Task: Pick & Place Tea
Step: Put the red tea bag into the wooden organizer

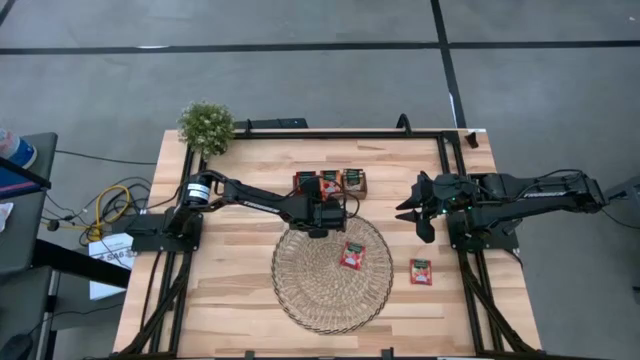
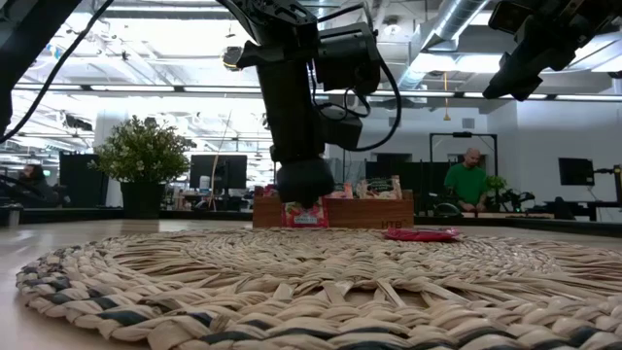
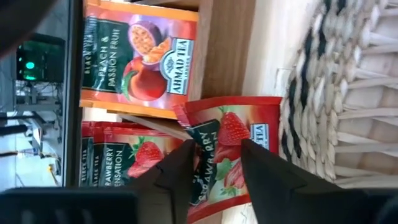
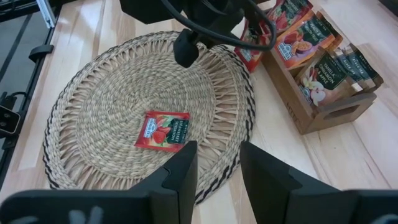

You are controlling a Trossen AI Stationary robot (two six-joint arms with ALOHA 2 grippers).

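We are closing the left gripper on a strawberry sachet, one sachet on the mat beyond, more in the tray behind.

1. A pale wooden table with a black frame carries everything.
2. A round woven mat lies on it near the front middle.
3. A brown wooden tray stands just behind the mat.
4. One red tea sachet lies flat on the bare wood beside the mat.
5. A small potted plant stands at the far corner.
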